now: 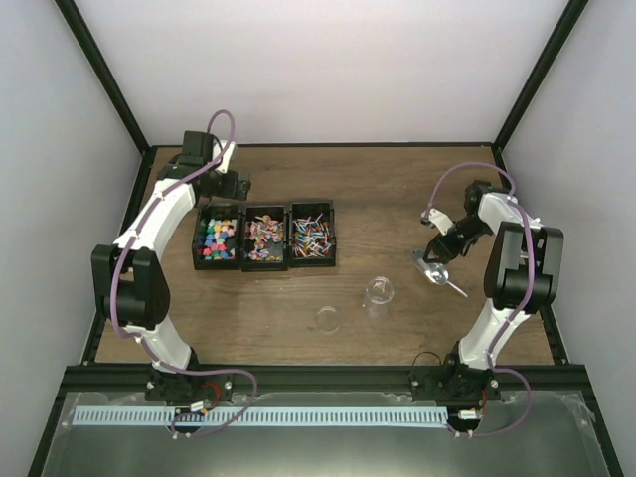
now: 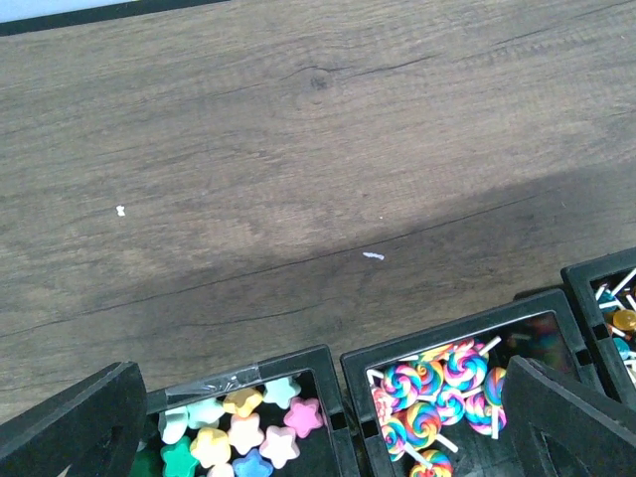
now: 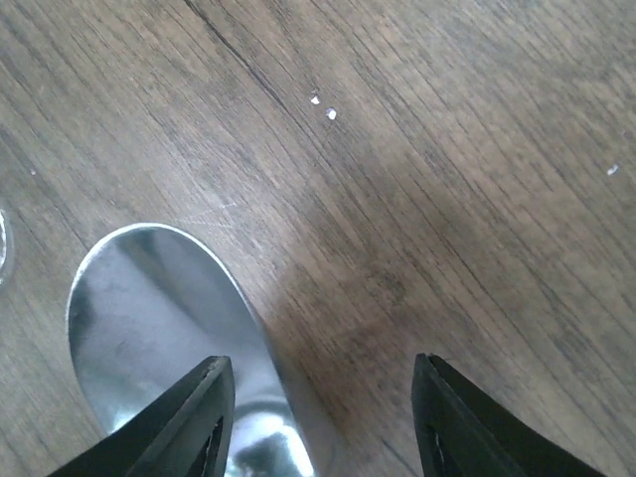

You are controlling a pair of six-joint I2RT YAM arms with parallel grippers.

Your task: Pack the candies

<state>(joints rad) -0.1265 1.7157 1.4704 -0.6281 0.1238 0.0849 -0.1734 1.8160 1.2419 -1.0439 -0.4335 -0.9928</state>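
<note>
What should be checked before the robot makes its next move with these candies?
1. Left hand open: ok, fingers wide apart above the candies.
2. Right hand gripping the scoop: not ok, its fingers stand apart, not closed on it.
3. Jar upright and uncovered: ok, it looks open, with a clear round lid lying beside it.
4. Trays stocked: ok, all three hold candies.
5. Jar contents: cannot tell from this height.
</note>
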